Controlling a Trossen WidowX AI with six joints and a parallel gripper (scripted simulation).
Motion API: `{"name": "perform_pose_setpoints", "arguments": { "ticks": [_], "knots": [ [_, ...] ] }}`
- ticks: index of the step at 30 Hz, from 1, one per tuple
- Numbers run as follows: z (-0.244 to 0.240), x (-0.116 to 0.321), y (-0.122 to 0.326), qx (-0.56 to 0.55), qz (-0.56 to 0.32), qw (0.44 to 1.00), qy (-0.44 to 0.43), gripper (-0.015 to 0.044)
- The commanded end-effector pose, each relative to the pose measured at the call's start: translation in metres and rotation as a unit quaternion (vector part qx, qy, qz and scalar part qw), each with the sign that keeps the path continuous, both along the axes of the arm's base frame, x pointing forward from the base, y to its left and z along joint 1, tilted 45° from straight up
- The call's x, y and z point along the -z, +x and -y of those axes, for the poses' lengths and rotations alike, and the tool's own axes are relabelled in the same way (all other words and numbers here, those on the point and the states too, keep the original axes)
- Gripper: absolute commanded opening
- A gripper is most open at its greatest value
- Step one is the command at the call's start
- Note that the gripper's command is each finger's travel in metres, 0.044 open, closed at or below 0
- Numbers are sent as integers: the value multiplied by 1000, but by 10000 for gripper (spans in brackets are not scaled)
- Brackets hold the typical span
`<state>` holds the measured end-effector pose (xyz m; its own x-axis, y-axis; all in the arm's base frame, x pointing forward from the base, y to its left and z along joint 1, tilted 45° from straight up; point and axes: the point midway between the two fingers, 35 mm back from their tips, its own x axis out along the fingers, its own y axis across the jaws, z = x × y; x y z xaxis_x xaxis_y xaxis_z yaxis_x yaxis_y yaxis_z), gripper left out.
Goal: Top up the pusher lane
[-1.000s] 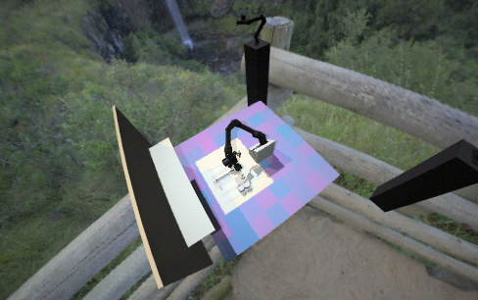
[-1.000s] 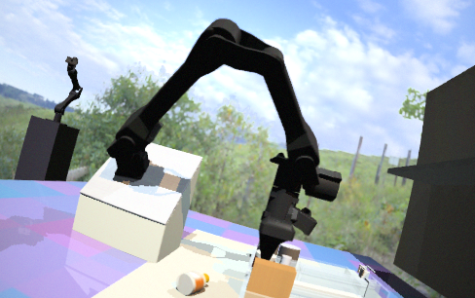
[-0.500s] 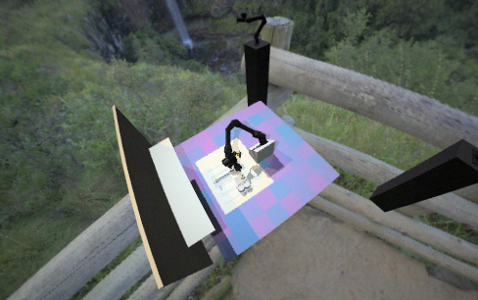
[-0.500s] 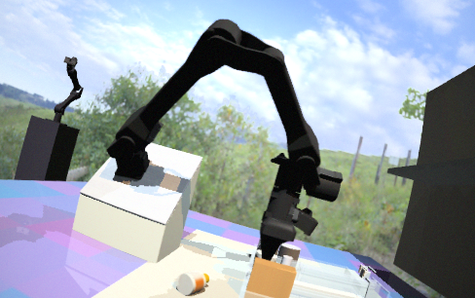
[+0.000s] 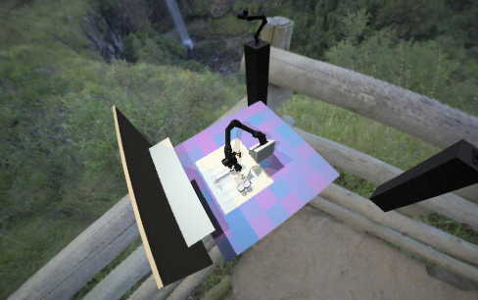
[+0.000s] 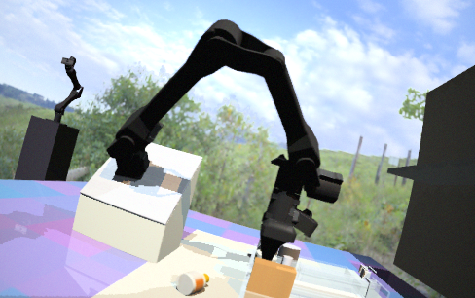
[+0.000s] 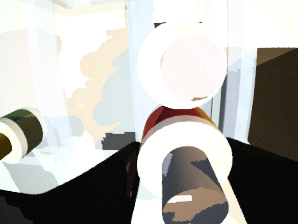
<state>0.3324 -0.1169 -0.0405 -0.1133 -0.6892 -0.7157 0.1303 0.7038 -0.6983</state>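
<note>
The gripper (image 6: 268,256) (image 7: 181,148) is clamping on the jar (image 7: 186,172), which is sitting beside a white-topped jar (image 7: 184,66) between the lane's clear walls. Another jar (image 6: 191,282) (image 7: 21,134) is lying on a cream mat. The counter (image 5: 289,183) (image 6: 44,229) is showing pink, blue and purple squares. Beyond, wooden rails (image 5: 367,93) are crossing greenery. No writing is readable.

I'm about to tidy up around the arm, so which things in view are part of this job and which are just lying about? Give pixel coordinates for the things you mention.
Part of the job:
- the jar in the end effector (image 6: 269,255) (image 7: 182,167), with a dark knob on top
- the white-topped jar (image 7: 192,65) right beyond it
- the clear-walled lane (image 7: 241,100)

Just lying about:
- the tipped jar (image 6: 187,283) with an orange band
</note>
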Motion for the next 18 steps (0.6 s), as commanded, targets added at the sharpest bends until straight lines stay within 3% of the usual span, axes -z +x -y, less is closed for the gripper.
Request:
{"name": "perform_pose_setpoints", "arguments": {
  "ticks": [1,18],
  "knots": [
    [2,-1,7,-2,12,1000,-5,0],
    [5,2,6,-2,12,1000,-5,0]
  ]
}}
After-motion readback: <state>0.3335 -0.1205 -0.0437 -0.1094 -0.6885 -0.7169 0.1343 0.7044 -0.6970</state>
